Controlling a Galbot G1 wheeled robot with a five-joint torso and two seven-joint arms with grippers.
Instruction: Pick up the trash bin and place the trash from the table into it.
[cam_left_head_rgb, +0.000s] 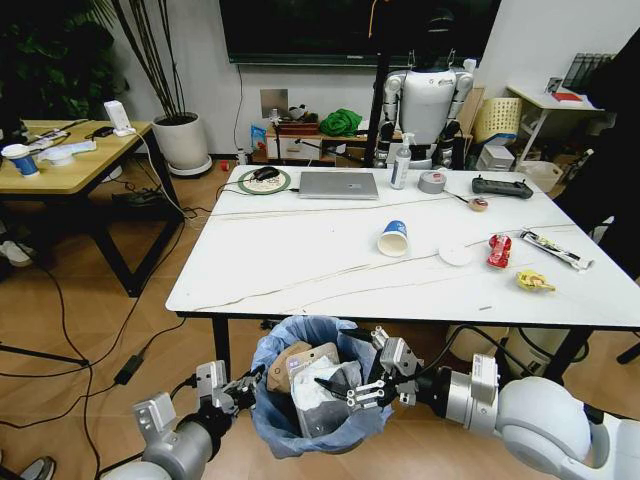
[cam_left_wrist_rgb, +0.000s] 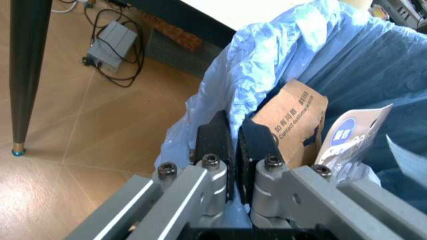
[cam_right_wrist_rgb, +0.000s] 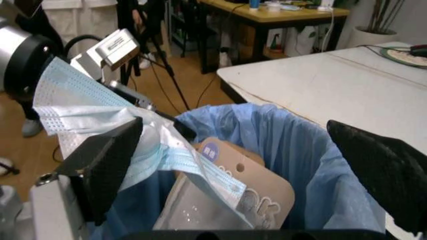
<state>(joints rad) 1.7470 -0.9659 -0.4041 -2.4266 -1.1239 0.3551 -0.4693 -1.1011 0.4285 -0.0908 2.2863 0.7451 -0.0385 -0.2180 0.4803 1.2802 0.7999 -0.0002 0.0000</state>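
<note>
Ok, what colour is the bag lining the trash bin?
Light blue; the bag shows best in the right wrist view.

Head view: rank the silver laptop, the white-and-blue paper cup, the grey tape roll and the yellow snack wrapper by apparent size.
1. Silver laptop, clearly largest.
2. White-and-blue paper cup.
3. Grey tape roll and yellow snack wrapper look alike; the roll sits farther from the camera, so no ranking between them.
</note>
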